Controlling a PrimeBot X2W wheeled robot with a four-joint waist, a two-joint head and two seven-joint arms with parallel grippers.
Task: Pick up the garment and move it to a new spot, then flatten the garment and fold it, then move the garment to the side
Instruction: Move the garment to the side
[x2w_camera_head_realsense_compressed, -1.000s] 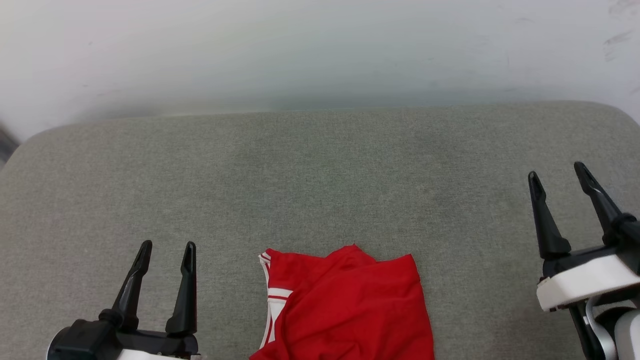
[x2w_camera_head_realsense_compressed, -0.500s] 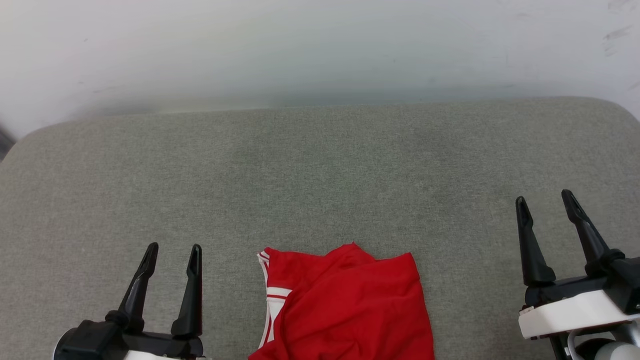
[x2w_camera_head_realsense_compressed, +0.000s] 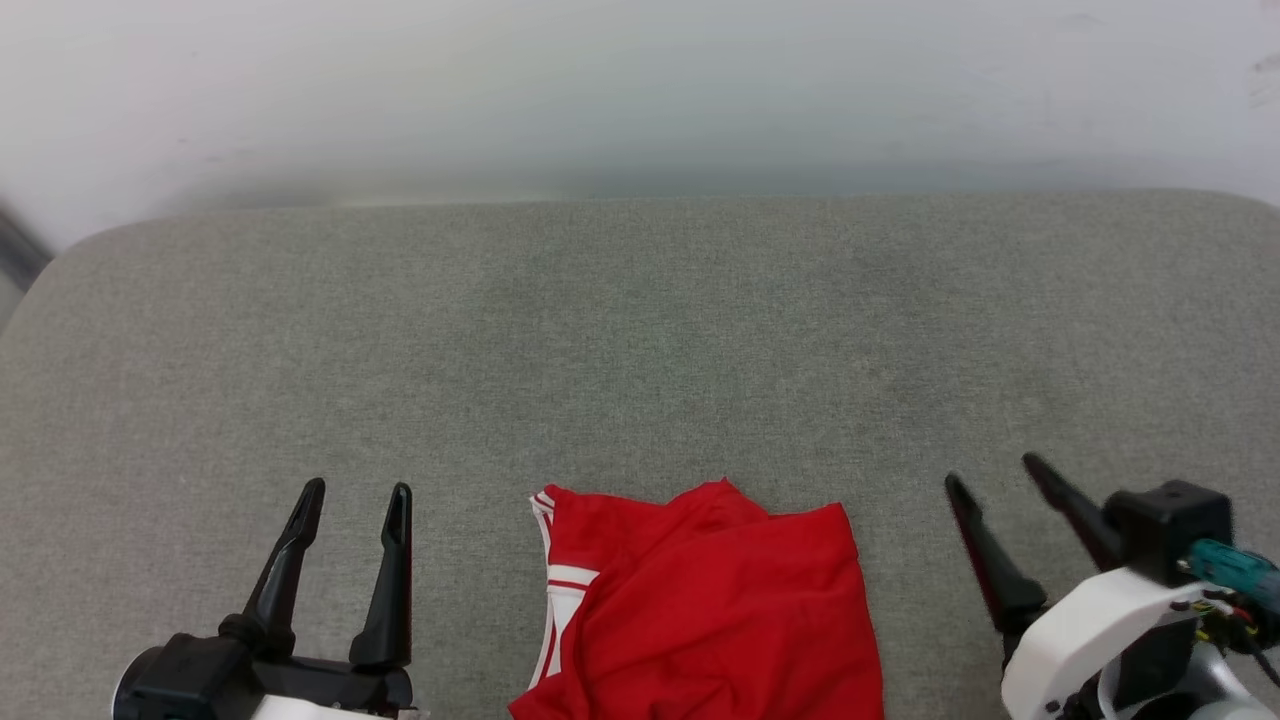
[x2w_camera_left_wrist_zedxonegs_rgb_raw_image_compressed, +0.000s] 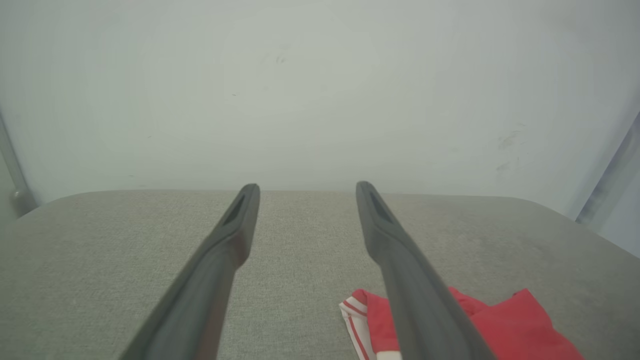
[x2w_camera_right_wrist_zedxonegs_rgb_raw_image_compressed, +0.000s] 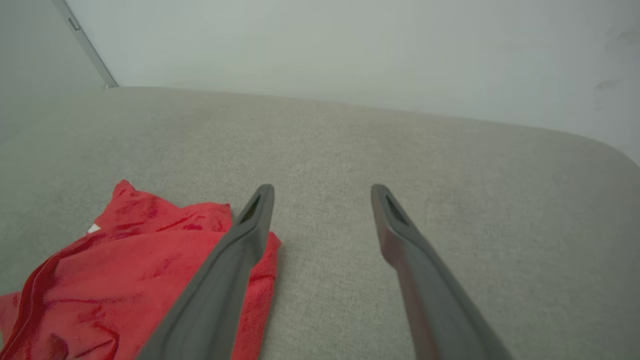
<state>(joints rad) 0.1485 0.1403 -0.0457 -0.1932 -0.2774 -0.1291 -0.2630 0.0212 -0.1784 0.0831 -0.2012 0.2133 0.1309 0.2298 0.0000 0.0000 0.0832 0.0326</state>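
The garment (x2w_camera_head_realsense_compressed: 710, 610) is a red jersey with white-and-red striped trim, lying rumpled on the grey cushioned surface (x2w_camera_head_realsense_compressed: 640, 350) at the near edge; its lower part is cut off by the head view's bottom. My left gripper (x2w_camera_head_realsense_compressed: 355, 497) stands open to the left of it, empty. At the lower right my right gripper (x2w_camera_head_realsense_compressed: 995, 475) is open and empty, its fingers tilted toward the cloth's right edge. The left wrist view has the garment (x2w_camera_left_wrist_zedxonegs_rgb_raw_image_compressed: 480, 325) behind the right finger of my left gripper (x2w_camera_left_wrist_zedxonegs_rgb_raw_image_compressed: 307, 189). In the right wrist view the garment (x2w_camera_right_wrist_zedxonegs_rgb_raw_image_compressed: 125, 270) lies left of my right gripper (x2w_camera_right_wrist_zedxonegs_rgb_raw_image_compressed: 322, 190).
A pale wall (x2w_camera_head_realsense_compressed: 640, 90) rises right behind the cushion's far edge. The cushion's corners round off at the far left (x2w_camera_head_realsense_compressed: 90, 250) and far right. A metal post (x2w_camera_right_wrist_zedxonegs_rgb_raw_image_compressed: 85, 45) stands at the wall in the right wrist view.
My right gripper has dropped down and moved left, closer to the garment's right edge, tilting its fingers. The head camera shifted slightly. The left gripper and the garment have stayed put.
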